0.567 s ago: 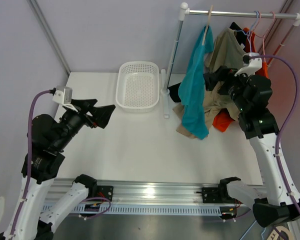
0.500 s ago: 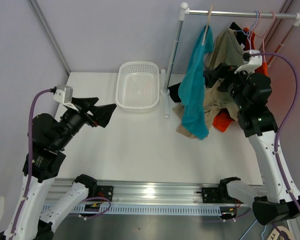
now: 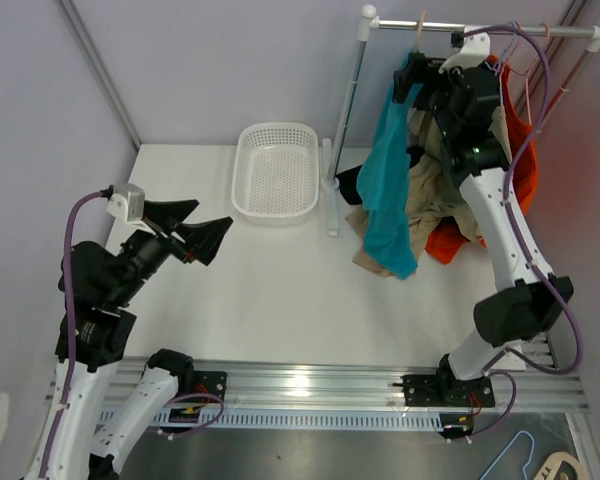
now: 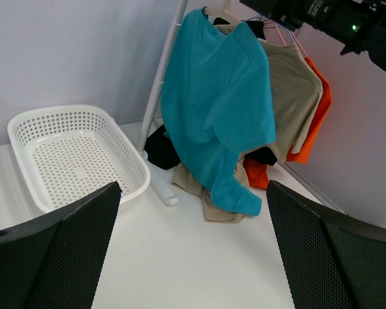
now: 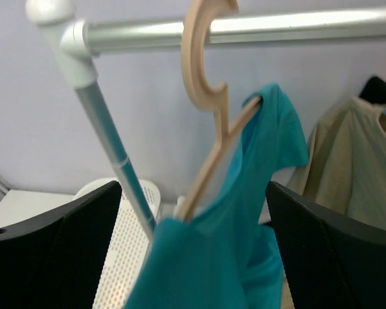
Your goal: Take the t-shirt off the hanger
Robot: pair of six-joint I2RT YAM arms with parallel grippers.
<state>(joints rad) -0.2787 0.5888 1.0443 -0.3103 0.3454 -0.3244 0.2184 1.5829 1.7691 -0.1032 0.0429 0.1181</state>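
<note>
No legible text, labels or numbers in any view. Small white print on the right arm [image 4: 334,16] is too blurred to read. Dark marks on the round disc [image 3: 558,466] at the top view's bottom edge are unreadable too.

One rack [image 3: 349,110] stands by the far edge of the table [image 3: 280,300]. At least four garments hang on it: one teal t-shirt [image 4: 219,103], one khaki shirt [image 4: 293,90], one orange shirt [image 4: 315,122], one black garment. One wooden hanger [image 5: 212,164]. One basket [image 3: 276,172]. One heap [image 4: 209,206] toward the far right corner; how many pieces are in it cannot be told.

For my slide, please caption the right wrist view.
Right end effector, open, facing a teal t-shirt on a wooden hanger hooked over the metal rail.
</note>
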